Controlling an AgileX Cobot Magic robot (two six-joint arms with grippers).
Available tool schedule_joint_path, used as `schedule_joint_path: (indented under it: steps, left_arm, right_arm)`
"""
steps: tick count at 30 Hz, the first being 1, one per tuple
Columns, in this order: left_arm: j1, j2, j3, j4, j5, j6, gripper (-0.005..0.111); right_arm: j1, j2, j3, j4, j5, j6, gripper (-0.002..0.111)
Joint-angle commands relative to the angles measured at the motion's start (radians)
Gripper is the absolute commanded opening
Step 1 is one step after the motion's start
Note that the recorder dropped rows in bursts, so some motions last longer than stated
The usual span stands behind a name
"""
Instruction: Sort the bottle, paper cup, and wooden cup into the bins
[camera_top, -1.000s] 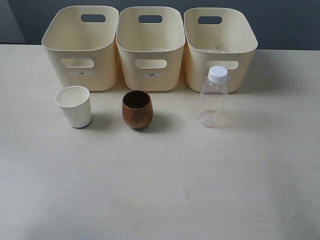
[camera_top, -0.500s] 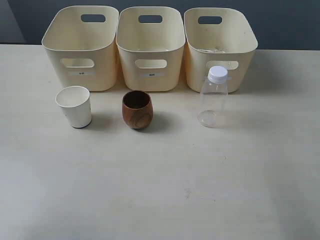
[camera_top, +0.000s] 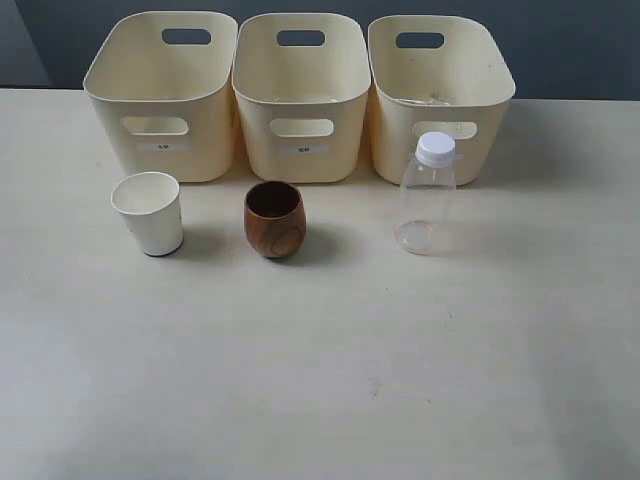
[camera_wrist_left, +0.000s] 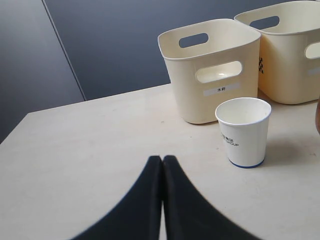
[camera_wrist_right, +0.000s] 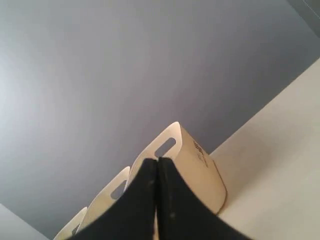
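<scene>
We see three bins in a row at the back of the surface (camera_top: 320, 400): left bin (camera_top: 165, 95), middle bin (camera_top: 302, 95), right bin (camera_top: 440, 90), sides touching or nearly so. The left and middle bins look empty from the exterior view; the right bin shows some faint pale marks at its bottom, possibly contents, we cannot tell.

In front of them, all upright on the surface: the paper cup (camera_top: 149, 213) before the left bin, the wooden cup (camera_top: 274, 219) before the middle bin, the bottle (camera_top: 426, 194) just in front of the right bin, white cap on. Both cups are open-topped with nothing seen inside (paper cup interior is plain white in the left wrist view). None of the three sits in a bin.

Left end effector (camera_wrist_left: 162, 161): fingers pressed together, holding nothing, well above the surface, well away from the paper cup. Right end effector (camera_wrist_right: 158, 162): fingers together, holding nothing, angled up toward the bins and wall.
</scene>
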Motion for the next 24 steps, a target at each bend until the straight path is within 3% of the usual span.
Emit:
schedule_joint_path:
  steps: [1,11,13,15,16,17,18,21,24]
  left_arm:
    - [-0.003,-0.005,0.001,0.000,-0.005,-0.002,0.000]
    - [-0.003,-0.005,0.001,0.000,-0.005,-0.002,0.000]
    - [-0.003,-0.005,0.001,0.000,-0.005,-0.002,0.000]
    - [-0.003,-0.005,0.001,0.000,-0.005,-0.002,0.000]
    - [-0.003,-0.005,0.001,0.000,-0.005,-0.002,0.000]
    - [-0.003,-0.005,0.001,0.000,-0.005,-0.002,0.000]
    - [-0.003,-0.005,0.001,0.000,-0.005,-0.002,0.000]
    - [-0.003,-0.005,0.001,0.000,-0.005,-0.002,0.000]
    - [-0.003,-0.005,0.001,0.000,-0.005,-0.002,0.000]
  right_arm:
    - [-0.004,-0.004,0.001,0.022,0.073,-0.003,0.000]
    - [0.002,-0.004,-0.002,0.052,0.126,-0.074,0.000]
    - [0.050,-0.004,-0.095,0.081,0.214,-0.331,0.000]
    - [0.109,-0.004,-0.180,0.385,0.256,-0.682,0.000]
    - [0.138,-0.004,-0.219,0.642,0.270,-0.993,0.000]
    - [0.146,-0.004,-0.231,0.771,0.286,-1.115,0.000]
    - [0.148,-0.004,-0.250,1.014,0.366,-1.413,0.000]
    - [0.142,0.025,-0.254,1.230,0.601,-1.806,0.000]
    - [0.138,0.113,-0.254,1.284,0.750,-2.060,0.000]
